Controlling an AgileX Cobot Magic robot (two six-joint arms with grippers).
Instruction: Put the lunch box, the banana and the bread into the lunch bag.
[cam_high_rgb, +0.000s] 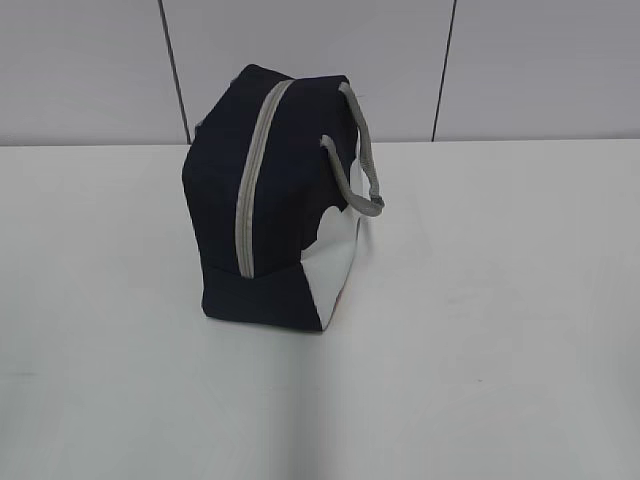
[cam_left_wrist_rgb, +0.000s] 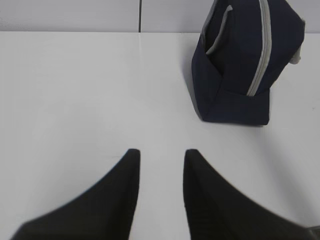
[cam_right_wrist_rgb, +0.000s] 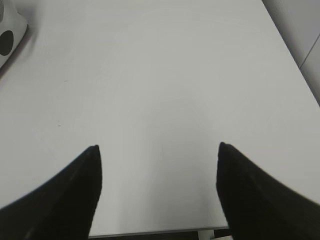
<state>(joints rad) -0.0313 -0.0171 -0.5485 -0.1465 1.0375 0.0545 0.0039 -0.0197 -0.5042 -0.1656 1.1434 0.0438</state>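
The navy lunch bag (cam_high_rgb: 270, 210) stands on the white table with its grey zipper shut and grey handles hanging on its right side. It also shows in the left wrist view (cam_left_wrist_rgb: 240, 65) at the upper right, and its white panel edge shows in the right wrist view (cam_right_wrist_rgb: 9, 37) at the top left. My left gripper (cam_left_wrist_rgb: 161, 152) is open and empty above bare table, well short of the bag. My right gripper (cam_right_wrist_rgb: 157, 147) is wide open and empty over the table's front edge. The lunch box, banana and bread are not in view. Neither gripper shows in the exterior view.
The white table (cam_high_rgb: 480, 350) runs to a grey panelled wall (cam_high_rgb: 520, 60) behind the bag. The table's front edge (cam_right_wrist_rgb: 150, 232) and right edge (cam_right_wrist_rgb: 295, 65) show in the right wrist view.
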